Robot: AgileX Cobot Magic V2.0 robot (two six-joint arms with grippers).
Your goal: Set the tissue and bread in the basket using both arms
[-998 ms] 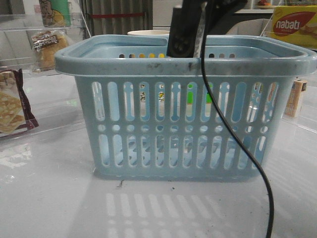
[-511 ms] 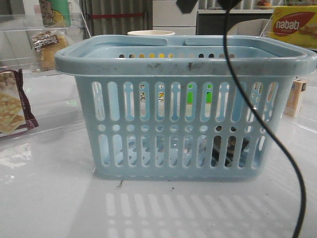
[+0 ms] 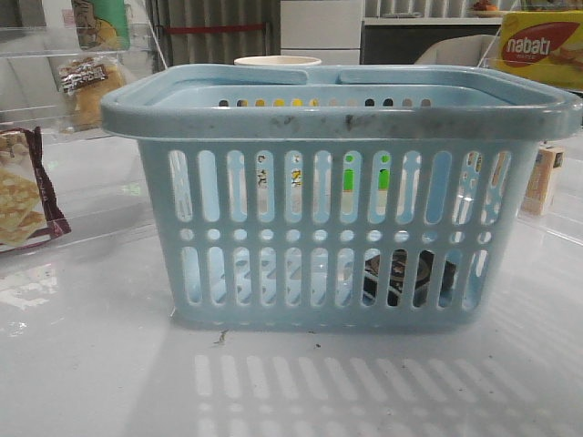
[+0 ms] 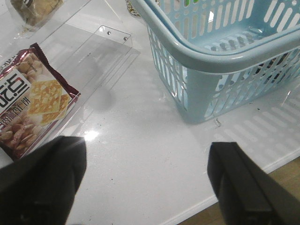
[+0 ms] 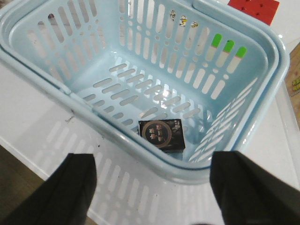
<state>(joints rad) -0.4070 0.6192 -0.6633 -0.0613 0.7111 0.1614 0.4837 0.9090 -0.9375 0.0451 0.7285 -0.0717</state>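
- As the front view looked across the glossy white bench (image 3: 91, 364), the large light blue slotted plastic basket (image 3: 342, 111) stood at its middle, and the small black tissue pack (image 3: 401, 278) showed as a dark shape through the lower slots on the robot's right side.
- Behind the basket to the left, the golden-brown bread in its clear wrapper with a dark label (image 3: 86, 86) sat on a clear acrylic shelf (image 3: 127, 45), well apart from the basket; a maroon-edged packet of pale square crackers (image 3: 23, 187) lay nearer at the left edge, and a yellow Nabati box (image 3: 542, 45) stood far right. Neither tool appeared in this view.
- From the left wrist view, the left tool (image 4: 145, 183) hung over bare bench with its two dark fingers (image 4: 40, 178) spread wide and nothing between them; the cracker packet (image 4: 35, 101) lay near one finger, the basket (image 4: 206, 51) stood apart, and the bread (image 4: 33, 8) was only partly visible at the frame edge.
- From the right wrist view, the right tool (image 5: 152, 187) hovered above the basket (image 5: 140, 136) rim, fingers (image 5: 243, 187) wide apart and empty; the tissue pack (image 5: 161, 135), marked with a pale gold ring, lay flat on the basket floor near a corner.
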